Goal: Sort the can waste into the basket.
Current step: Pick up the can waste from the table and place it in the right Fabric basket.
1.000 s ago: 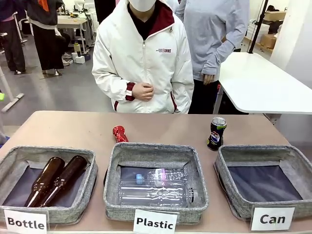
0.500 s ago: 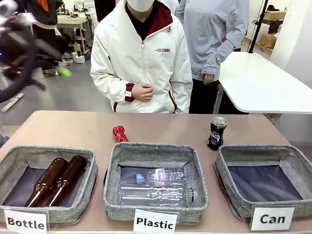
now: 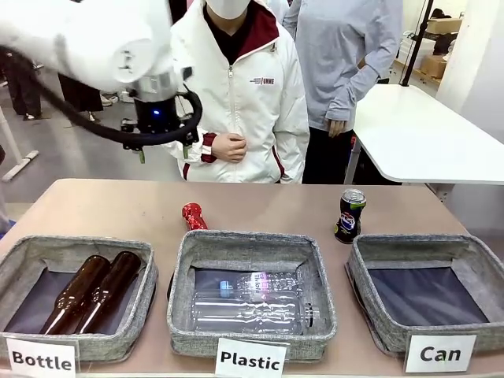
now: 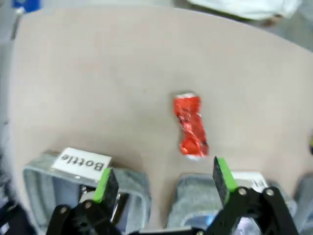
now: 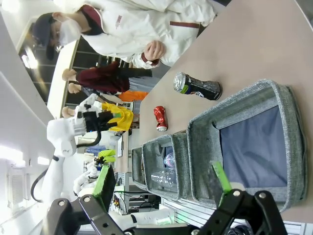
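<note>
Three white cards front the grey baskets and read "Bottle" [image 3: 39,360], "Plastic" [image 3: 250,361] and "Can" [image 3: 439,353]; the Bottle card is clipped by the picture's bottom edge. The Can basket [image 3: 425,244] sits at 4 o'clock on the table, its dark base bare and its right rim cut off by the frame. The dark drink can [image 3: 350,215] stands upright just beyond that basket's far left corner, at about 11 o'clock from its middle; its round logo is too small to read. The crushed red can [image 3: 193,216] lies just past the far rim of the Plastic basket [image 3: 252,240], at 11 o'clock from its middle. Bare tabletop runs between the two cans and on to the far edge, where a person in a white jacket [image 3: 236,102] stands; the jacket's chest print is illegible.

Two brown glass bottles [image 3: 87,291] lie in the Bottle basket [image 3: 79,244], and clear plastic bottles [image 3: 252,303] in the Plastic one.

The left gripper [image 4: 164,175] hangs high over the table with its fingers spread wide and nothing between them. Its blurred wrist view has the red can just right of centre. The right gripper [image 5: 162,178] is likewise spread and empty
</note>
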### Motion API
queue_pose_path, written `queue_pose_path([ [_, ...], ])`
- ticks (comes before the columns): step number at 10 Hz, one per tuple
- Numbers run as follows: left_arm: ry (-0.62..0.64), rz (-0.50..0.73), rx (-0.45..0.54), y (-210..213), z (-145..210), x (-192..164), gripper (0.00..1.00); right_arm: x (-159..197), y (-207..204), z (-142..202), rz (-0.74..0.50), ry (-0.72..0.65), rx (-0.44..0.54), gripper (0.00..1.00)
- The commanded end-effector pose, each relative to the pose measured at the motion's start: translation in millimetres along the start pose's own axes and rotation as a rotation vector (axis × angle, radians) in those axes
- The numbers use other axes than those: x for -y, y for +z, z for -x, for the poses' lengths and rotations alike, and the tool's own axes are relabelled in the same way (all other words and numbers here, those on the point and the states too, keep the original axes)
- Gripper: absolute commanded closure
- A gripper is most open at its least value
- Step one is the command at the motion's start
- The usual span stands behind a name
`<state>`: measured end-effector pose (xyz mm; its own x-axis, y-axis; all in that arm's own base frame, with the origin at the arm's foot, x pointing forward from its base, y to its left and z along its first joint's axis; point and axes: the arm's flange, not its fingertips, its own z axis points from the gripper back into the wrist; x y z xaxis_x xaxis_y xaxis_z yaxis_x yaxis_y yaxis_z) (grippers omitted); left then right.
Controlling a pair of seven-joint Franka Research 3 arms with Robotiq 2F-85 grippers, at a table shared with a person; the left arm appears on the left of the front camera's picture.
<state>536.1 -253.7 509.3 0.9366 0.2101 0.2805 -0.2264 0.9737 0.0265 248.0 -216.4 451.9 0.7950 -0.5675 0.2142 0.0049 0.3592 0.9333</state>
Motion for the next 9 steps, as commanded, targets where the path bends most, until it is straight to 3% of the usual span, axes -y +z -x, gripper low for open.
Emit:
queue_pose_path([
  [1,0.003,-0.078,-0.072,-4.1,-26.9,66.9,0.00,-1.0,0.2,-3.0,-0.024,0.023,0.011,0.00],
  [4,-0.141,-0.013,-0.103,-43.7,-39.7,95.6,0.00,-1.0,0.2,-3.0,-0.024,0.023,0.011,0.00],
  [7,-0.431,0.041,-0.207,-72.8,-41.0,77.6,0.00,-1.0,0.2,-3.0,-0.024,0.023,0.011,0.00],
  [9,-0.451,0.080,-0.251,-88.3,-38.9,61.1,0.00,-1.0,0.2,-3.0,-0.024,0.023,0.011,0.00],
])
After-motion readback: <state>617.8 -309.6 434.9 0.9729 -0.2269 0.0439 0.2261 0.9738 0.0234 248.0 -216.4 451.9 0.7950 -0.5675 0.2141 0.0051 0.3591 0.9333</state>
